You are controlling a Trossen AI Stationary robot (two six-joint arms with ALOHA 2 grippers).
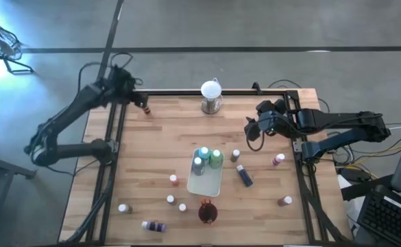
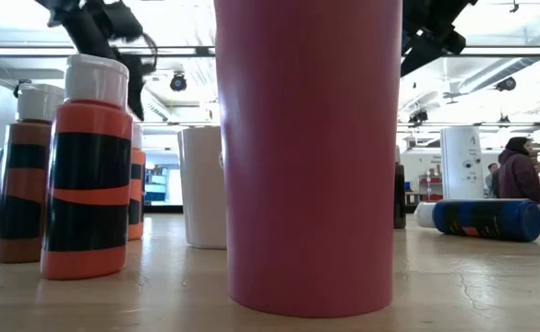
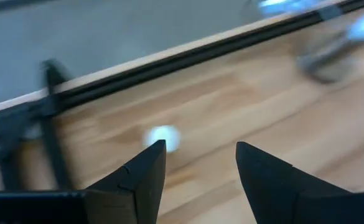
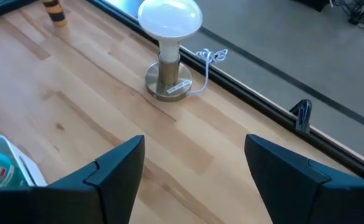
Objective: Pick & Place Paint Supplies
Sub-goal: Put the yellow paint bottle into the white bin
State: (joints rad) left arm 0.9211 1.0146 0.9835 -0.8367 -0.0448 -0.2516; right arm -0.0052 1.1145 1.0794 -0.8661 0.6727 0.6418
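Writing: no brand or word could be read on any bottle; the globe lamp [image 4: 169, 25] had a small tag on its metal base, too small to read.
Labels: the near orange bottle [image 2: 90, 171] in the low view carried black stripes on its body, and the lying dark blue bottle [image 2: 486, 219] had a dark printed band.
Left tool [image 3: 197, 158]: it stood at the far left corner of the bench [image 1: 159, 137], above a small white-capped bottle [image 1: 146, 109]; its fingers were apart and nothing was between them.
Right tool [image 4: 194, 165]: it was over the far right part of the bench, near the globe lamp; the fingers stood wide apart and held nothing.
White tray [image 1: 207, 184]: in the middle of the bench, with teal and green bottles [image 1: 216, 158] standing at its far end.
Dark red cup [image 1: 208, 213]: just in front of the tray, at the near edge.
Other paint bottles: scattered on the bench around the tray, some upright, the purple bottle [image 1: 154, 225] lying at the near left.
Room: a person [image 2: 519, 171] in a dark hood stood far behind the bench.
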